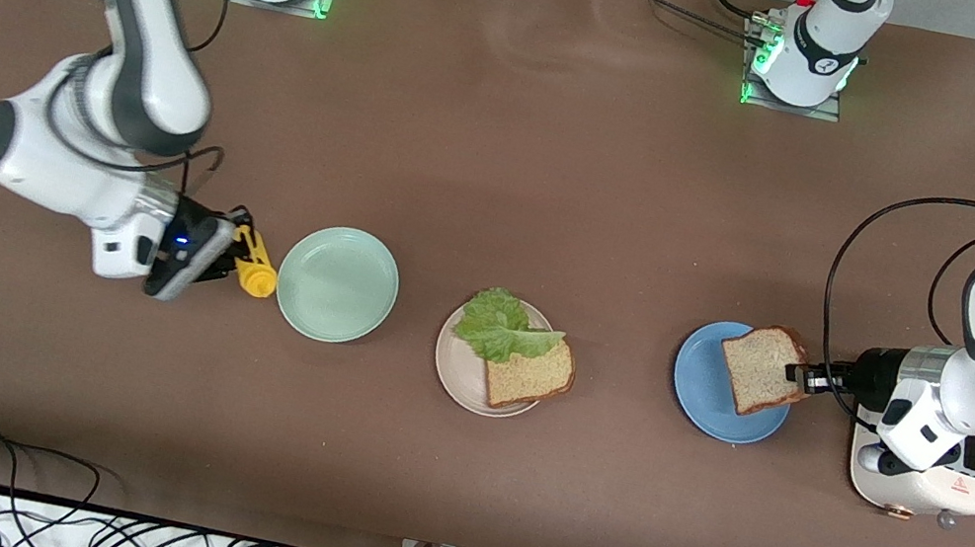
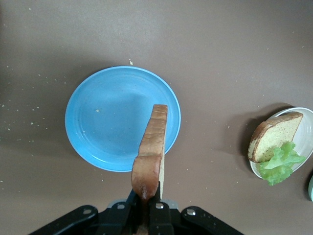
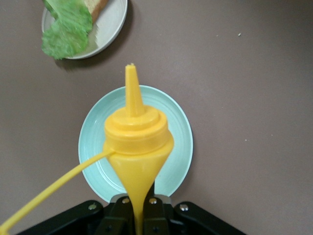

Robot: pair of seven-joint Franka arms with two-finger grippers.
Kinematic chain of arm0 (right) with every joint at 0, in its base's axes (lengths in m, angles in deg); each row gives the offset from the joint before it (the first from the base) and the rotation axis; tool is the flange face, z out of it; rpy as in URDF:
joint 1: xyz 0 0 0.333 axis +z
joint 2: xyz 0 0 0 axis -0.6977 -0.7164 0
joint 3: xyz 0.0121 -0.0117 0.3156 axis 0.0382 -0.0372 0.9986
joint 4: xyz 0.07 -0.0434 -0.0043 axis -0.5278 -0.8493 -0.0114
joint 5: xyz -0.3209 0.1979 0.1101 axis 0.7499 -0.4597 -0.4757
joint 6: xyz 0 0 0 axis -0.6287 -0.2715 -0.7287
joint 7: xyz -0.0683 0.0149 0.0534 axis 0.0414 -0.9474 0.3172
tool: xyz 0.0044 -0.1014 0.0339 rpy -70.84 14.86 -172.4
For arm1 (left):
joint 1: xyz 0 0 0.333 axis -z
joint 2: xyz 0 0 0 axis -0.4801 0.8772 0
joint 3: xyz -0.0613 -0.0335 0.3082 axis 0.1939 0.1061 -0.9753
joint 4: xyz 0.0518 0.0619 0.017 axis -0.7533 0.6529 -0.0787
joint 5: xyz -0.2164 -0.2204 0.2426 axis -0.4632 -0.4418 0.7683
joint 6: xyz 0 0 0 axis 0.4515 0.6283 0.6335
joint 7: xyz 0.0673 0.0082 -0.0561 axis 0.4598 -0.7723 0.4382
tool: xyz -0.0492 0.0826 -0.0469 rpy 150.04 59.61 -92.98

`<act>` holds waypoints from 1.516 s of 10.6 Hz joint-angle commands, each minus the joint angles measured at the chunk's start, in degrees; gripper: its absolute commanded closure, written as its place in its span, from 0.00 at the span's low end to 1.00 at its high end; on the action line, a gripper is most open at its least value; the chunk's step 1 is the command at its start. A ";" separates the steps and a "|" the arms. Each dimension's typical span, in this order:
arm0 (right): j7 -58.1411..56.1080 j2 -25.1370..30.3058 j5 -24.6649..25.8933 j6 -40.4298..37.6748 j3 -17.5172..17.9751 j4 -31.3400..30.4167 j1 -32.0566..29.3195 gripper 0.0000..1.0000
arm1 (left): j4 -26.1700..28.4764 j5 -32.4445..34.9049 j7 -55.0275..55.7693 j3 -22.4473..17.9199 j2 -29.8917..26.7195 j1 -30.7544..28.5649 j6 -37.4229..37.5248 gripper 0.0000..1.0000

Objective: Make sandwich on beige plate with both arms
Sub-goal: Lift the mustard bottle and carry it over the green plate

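Left gripper [image 1: 805, 376] clamped on the second tan bread slice [image 1: 762, 367] over the round blue plate [image 1: 702, 377], next carry it onto the lettuce-topped slice [image 1: 528, 372] on the round beige plate [image 1: 457, 378]; right gripper [image 1: 235, 257] pinching a yellow squeeze bottle [image 1: 256, 265] beside the mint plate [image 1: 337, 283]; brown tabletop [image 1: 506, 167].

A yellow squeeze bottle [image 3: 138, 147] is gripped between the closed fingers of the right gripper [image 3: 142, 208], its pointed nozzle aimed toward twelve o'clock over a mint green plate [image 3: 182, 147] on the brown table [image 3: 244, 73]. At eleven o'clock, the beige plate [image 3: 110, 27] is partly seen, carrying a lettuce leaf [image 3: 66, 32] and a bread slice [image 3: 98, 6].
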 commanded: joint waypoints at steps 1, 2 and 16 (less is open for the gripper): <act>8.58 -2.85 11.58 0.18 0.84 3.80 4.48 1.00 | -0.85 1.79 -0.92 0.20 -0.49 -0.27 1.50 1.00; 10.61 -3.47 15.63 0.00 0.75 4.42 6.68 1.00 | -0.85 1.79 -0.83 0.20 -0.49 -0.27 1.50 1.00; 16.26 -22.98 65.66 -23.19 -12.08 36.16 39.12 1.00 | -0.85 1.52 -0.74 0.29 -0.40 -0.27 1.50 1.00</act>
